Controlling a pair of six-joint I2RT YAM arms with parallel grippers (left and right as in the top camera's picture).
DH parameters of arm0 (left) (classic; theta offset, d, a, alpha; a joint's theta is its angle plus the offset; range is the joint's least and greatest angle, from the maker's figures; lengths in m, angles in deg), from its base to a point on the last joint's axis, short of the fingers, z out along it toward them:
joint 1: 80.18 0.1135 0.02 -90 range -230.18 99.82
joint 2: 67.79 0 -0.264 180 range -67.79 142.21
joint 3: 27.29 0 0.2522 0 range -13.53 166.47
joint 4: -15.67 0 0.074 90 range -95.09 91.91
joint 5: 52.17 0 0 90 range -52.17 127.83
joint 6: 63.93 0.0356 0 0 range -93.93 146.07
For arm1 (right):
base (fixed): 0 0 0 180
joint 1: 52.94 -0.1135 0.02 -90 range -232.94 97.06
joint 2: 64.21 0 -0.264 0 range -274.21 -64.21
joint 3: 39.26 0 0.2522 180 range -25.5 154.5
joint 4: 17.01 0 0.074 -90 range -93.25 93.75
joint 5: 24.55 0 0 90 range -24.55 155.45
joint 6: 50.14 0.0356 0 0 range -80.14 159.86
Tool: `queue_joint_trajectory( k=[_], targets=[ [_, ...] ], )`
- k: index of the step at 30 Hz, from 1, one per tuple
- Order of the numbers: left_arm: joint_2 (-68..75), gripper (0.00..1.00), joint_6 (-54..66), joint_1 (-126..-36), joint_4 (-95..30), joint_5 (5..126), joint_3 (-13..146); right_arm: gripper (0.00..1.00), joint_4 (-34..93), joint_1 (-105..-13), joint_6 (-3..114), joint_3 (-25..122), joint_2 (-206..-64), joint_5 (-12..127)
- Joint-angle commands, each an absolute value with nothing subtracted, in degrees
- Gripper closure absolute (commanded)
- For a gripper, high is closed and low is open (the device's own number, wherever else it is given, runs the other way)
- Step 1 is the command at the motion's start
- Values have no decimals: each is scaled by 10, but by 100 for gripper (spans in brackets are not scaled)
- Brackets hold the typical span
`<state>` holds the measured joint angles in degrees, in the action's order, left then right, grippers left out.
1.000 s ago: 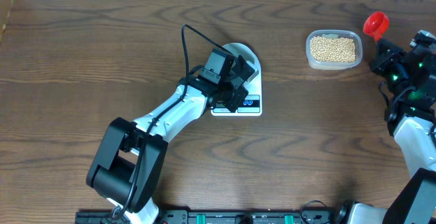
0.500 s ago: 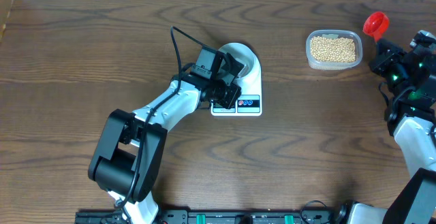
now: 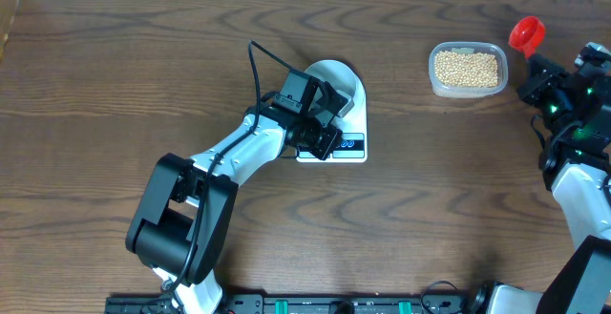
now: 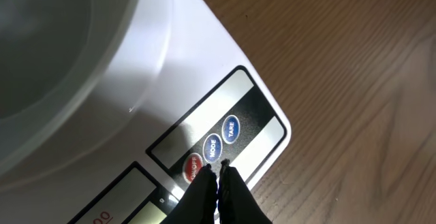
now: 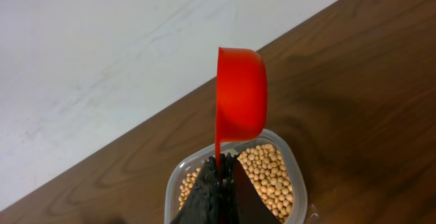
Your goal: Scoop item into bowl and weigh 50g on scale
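holding left fingers [image 4: 219,173] together, tips just by the red and blue buttons [image 4: 212,149] of the scale [image 4: 170,81] on the tabletop [image 3: 143,66], with the bowl [image 3: 342,77] sitting on its platform. clamping right fingers [image 5: 221,168] on the handle of the red scoop [image 5: 240,91], above the beans [image 5: 266,176] in the clear tub [image 5: 298,173].

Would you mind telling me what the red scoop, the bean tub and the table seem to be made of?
Scoop: likely smooth red plastic, evenly coloured, softly shiny. Tub: probably clear plastic; beans show through its wall. Table: dark wood or wood-look laminate, judging by the grain.
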<state>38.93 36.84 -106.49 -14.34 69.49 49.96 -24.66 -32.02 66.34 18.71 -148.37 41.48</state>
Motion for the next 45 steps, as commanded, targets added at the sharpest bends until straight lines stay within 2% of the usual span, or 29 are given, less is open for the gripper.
queue_joint_trajectory(
  k=[1,45],
  targets=[
    [405,93,381,-1063,-144,714,505,99,-245,-320,647,196,-1478,407],
    [447,93,358,-1048,-121,731,505,99,-235,-320,624,196,-1478,383]
  ],
)
